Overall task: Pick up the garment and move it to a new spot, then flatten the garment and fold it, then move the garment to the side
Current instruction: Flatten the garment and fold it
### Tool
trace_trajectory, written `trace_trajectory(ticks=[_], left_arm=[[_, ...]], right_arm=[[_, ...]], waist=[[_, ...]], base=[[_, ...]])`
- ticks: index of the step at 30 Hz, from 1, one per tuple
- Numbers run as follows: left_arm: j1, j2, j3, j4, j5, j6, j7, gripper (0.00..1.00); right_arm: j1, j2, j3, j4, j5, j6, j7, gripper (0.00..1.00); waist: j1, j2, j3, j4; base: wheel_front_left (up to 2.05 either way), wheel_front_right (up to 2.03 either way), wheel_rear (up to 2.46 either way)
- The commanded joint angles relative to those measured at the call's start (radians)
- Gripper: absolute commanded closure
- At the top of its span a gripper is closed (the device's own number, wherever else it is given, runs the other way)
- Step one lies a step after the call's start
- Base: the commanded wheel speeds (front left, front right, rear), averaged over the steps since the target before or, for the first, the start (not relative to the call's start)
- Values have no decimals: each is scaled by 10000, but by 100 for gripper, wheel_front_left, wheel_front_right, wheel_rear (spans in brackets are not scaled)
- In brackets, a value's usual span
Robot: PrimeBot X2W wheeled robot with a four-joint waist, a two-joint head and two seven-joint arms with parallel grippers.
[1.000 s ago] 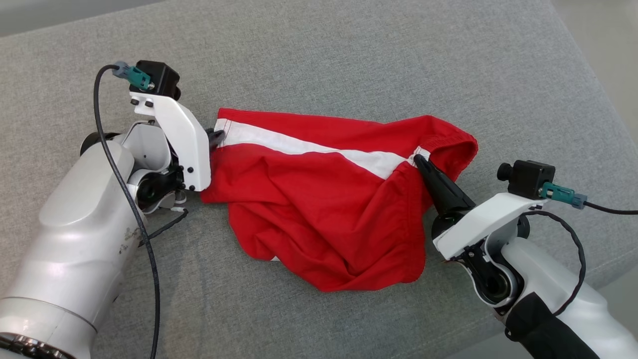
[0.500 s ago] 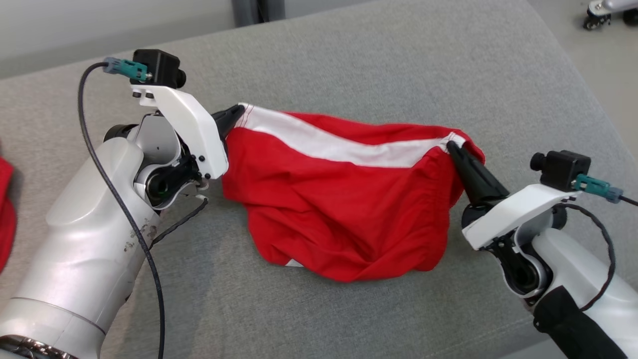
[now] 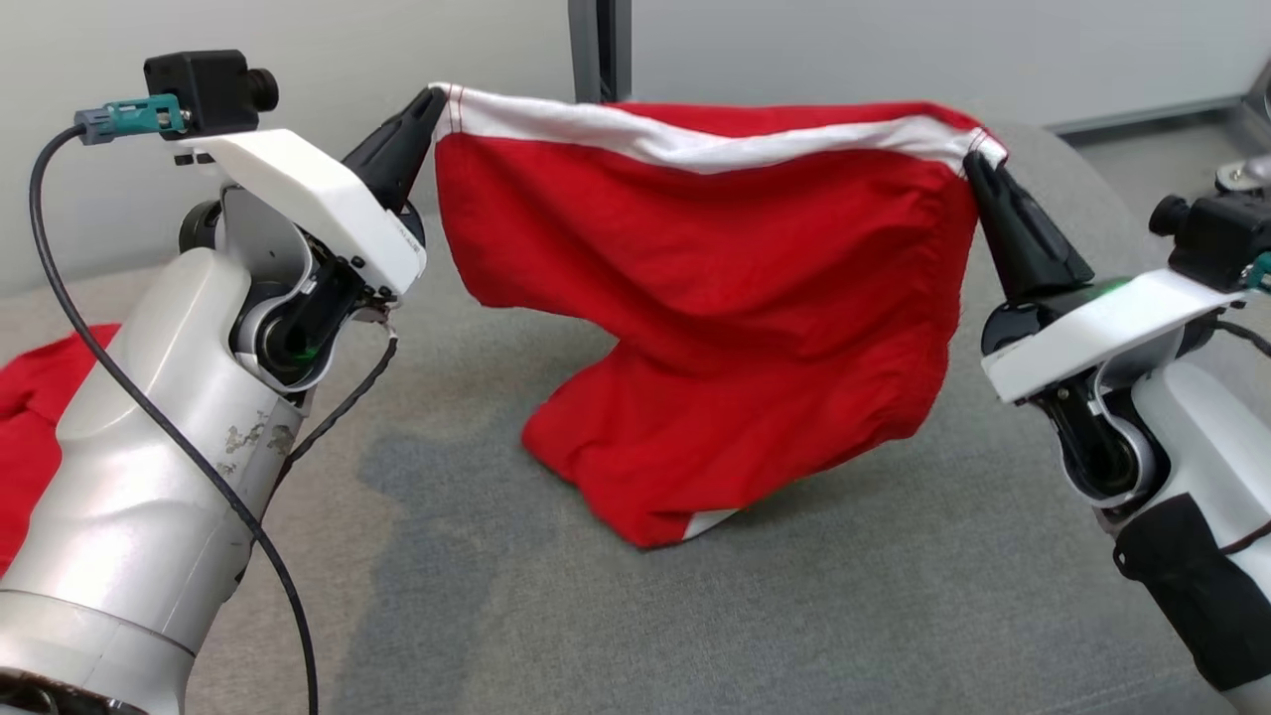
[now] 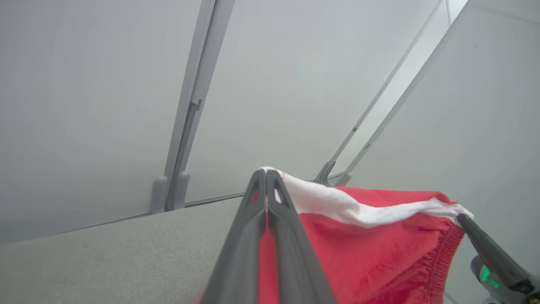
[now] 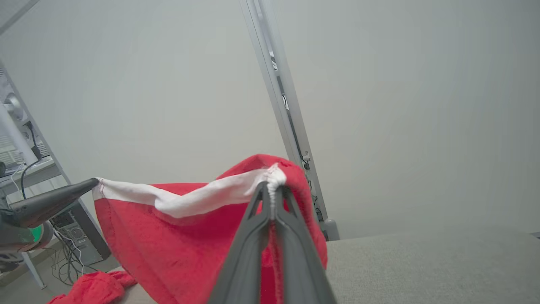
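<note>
The red shorts (image 3: 715, 278) hang in the air, stretched between the two arms above the grey fabric-covered table (image 3: 894, 576). The left gripper (image 3: 429, 99) has its jaws pinched tight on one top corner, right at the end of the white stripe (image 3: 695, 149). The right gripper (image 3: 971, 161) has its jaws clamped just as tight on the opposite corner, where the fabric gathers. The stripe sags a little between them, and the lowest fold of the shorts touches the table.

This looks like the first step: the garment picked up, on its way to a new spot. The next move calls for both arms to travel together and keep the top edge taut. Then they need to lower it so the trailing cloth lays out flat instead of bunching under itself.

Another red cloth (image 3: 40, 397) lies at the table's left edge, close beside the left arm, so setting down that way risks a tangle. A grey post (image 3: 599, 50) stands behind the shorts against the wall.
</note>
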Motion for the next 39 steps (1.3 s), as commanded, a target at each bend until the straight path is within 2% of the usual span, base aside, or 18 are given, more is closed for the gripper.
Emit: trace_trajectory(ticks=[1,8,13,17,22,24,26,29,32,36,39], left_arm=[[-43,14,47,-70,-86,-4,-262,100],[-125,-117,433,-129,-200,-4,-1516,100],[20,-296,788,-121,-275,64,-2351,100],[332,-462,1054,-222,-646,137,-2505,100],[378,-393,1024,-139,-527,466,-2514,100],[225,-536,1155,-61,-888,486,-2227,100],[-145,-435,1299,89,-1005,590,-1952,100],[-1002,-342,1241,326,-823,818,-1646,100],[-2131,-543,1127,636,-589,943,-1527,100],[-3784,-890,1421,1358,-601,944,-1818,100],[-4986,-1259,1490,1838,-285,805,-2670,100]], right_arm=[[-55,-91,-41,-64,200,1,-20,100],[-407,-405,155,-453,1387,1,-14,100],[-426,-621,144,-471,3107,1,431,100],[-486,-832,412,-603,3772,1,852,100],[-886,-942,528,-437,4411,1,1213,100],[-1334,-1023,699,-6,4143,1,1304,100],[-1978,-908,945,363,3867,1,1406,100],[-3272,-803,1213,718,3451,1,1449,100],[-4649,-877,1497,1004,2927,1,1205,100],[-6528,-888,2086,1578,1788,1,352,100],[-7751,-764,2189,1609,1056,2,-6,100]], waist=[[0,0,-528,264],[0,0,-1057,620],[0,0,-1356,930],[0,0,-1369,1128],[0,0,-1049,1229],[0,0,-835,1210],[0,0,-435,1151],[0,0,587,1089],[0,0,1692,1125],[0,0,2942,1182],[0,0,3708,1236]], base=[[0,0,0],[0,0,0],[0,0,0],[0,0,0],[0,0,0],[0,0,0],[0,0,0],[0,0,0],[0,0,0],[0,0,0],[0,0,0]])
